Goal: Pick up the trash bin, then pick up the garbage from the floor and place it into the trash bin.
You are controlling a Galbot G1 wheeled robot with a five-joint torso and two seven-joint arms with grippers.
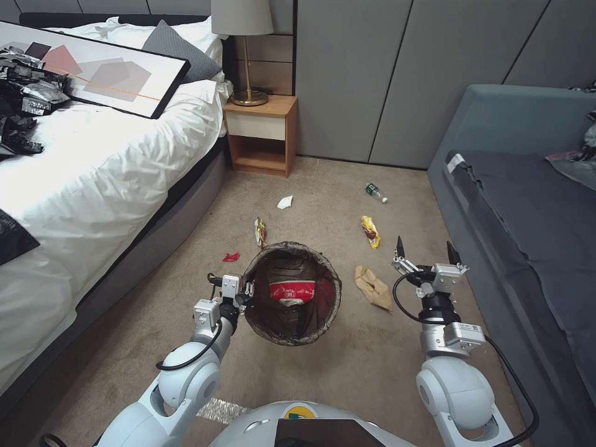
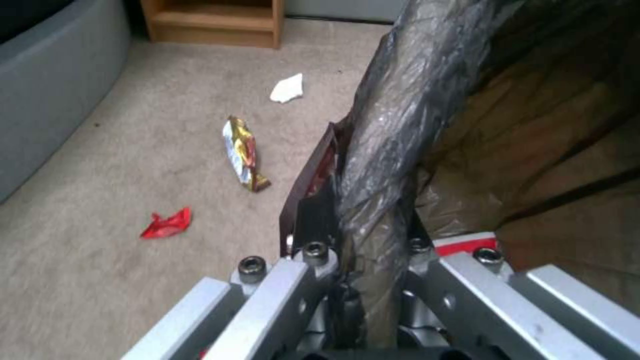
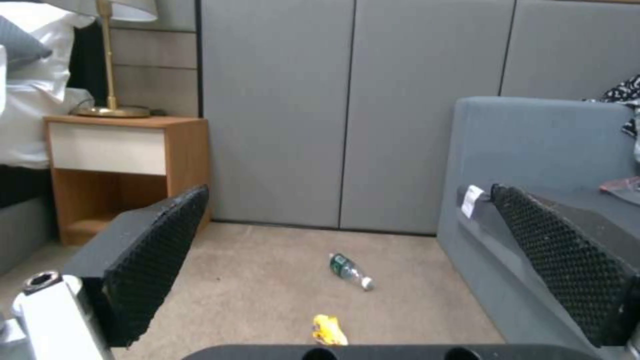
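Note:
The trash bin [image 1: 330, 276], lined with a dark bag, hangs in front of me with my left gripper [image 1: 247, 289] shut on its left rim. The left wrist view shows the fingers clamped over the bag-covered rim [image 2: 390, 130]. A crushed red-and-white cup [image 1: 292, 290] lies inside the bin. My right gripper [image 1: 425, 251] is open and holds nothing, above the floor to the right of a crumpled brown paper bag [image 1: 372, 287]. Garbage lies on the carpet: a yellow wrapper [image 1: 370, 231], a second wrapper [image 1: 260, 231], a red packet [image 1: 231, 256], a white tissue [image 1: 285, 202] and a green-labelled bottle [image 1: 375, 192].
A bed [image 1: 93, 186] with black plastic bags and a framed picture runs along the left. A grey sofa [image 1: 528, 205] borders the right. A wooden nightstand [image 1: 261, 133] with a lamp stands against the far wall. Open carpet lies between them.

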